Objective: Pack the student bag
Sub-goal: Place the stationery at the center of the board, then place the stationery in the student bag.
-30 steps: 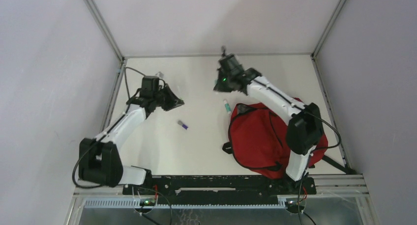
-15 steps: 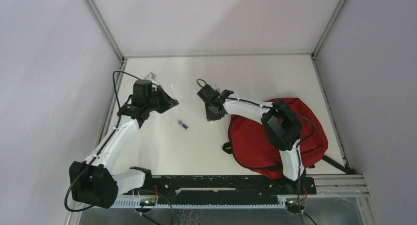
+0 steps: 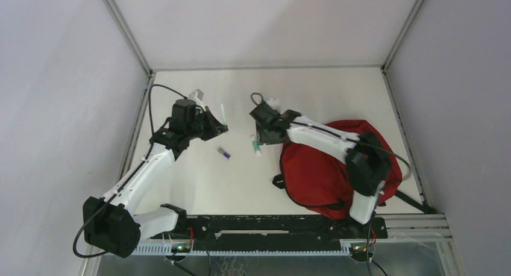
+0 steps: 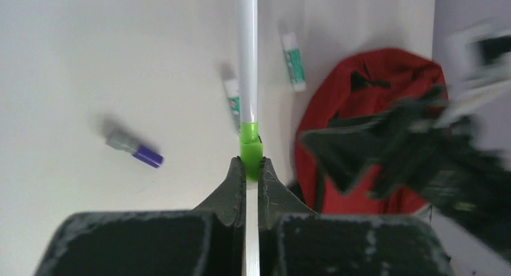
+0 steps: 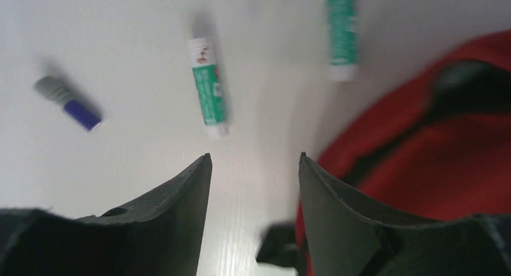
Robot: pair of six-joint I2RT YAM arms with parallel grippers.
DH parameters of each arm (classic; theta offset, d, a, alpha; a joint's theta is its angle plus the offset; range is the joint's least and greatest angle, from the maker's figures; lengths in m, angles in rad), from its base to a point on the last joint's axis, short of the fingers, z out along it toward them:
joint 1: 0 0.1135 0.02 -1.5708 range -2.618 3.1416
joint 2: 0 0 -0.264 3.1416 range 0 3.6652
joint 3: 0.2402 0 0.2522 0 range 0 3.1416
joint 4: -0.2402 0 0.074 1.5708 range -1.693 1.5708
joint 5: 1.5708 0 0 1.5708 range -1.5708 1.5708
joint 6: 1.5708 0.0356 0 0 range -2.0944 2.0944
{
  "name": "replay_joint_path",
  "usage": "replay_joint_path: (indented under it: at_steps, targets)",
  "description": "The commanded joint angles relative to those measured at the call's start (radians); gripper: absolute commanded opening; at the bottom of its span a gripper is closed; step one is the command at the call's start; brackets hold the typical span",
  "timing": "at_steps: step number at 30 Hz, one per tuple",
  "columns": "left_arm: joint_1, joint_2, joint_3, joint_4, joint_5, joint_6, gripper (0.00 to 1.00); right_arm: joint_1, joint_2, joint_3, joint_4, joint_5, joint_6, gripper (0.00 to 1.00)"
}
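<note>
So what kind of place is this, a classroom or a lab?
Probably a robot test cell, not a classroom: a white table boxed in by plain grey panels, two arms bolted to its near edge, and a red backpack and glue sticks laid out.

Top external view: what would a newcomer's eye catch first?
The red backpack, slumped at right under the right arm. Next, the left gripper clamped on a white pen with a green band, and the right gripper open near two green glue sticks.
</note>
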Motion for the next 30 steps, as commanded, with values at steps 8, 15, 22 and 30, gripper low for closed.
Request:
replay_joint_path:
  at_steps: [8, 15, 22, 30]
  targets:
    - [-0.372, 0.144, 0.191, 0.056, 0.004, 0.051, 0.0, -0.346, -0.697, -0.438, -0.089, 0.163, 0.03, 0.6]
    - [-0.497, 0.367, 0.374, 0.076, 0.16, 0.056, 0.0, -0.597, -0.888, -0.645, -0.114, 0.038, 0.038, 0.59]
    - [-0.539, 0.535, 0.526, 0.068, 0.257, 0.025, 0.0, -0.564, -0.796, -0.676, -0.11, -0.031, 0.028, 0.63]
    - [-0.541, 0.561, 0.536, 0.071, 0.247, 0.028, 0.0, -0.48, -0.663, -0.678, -0.1, -0.03, 0.029, 0.65]
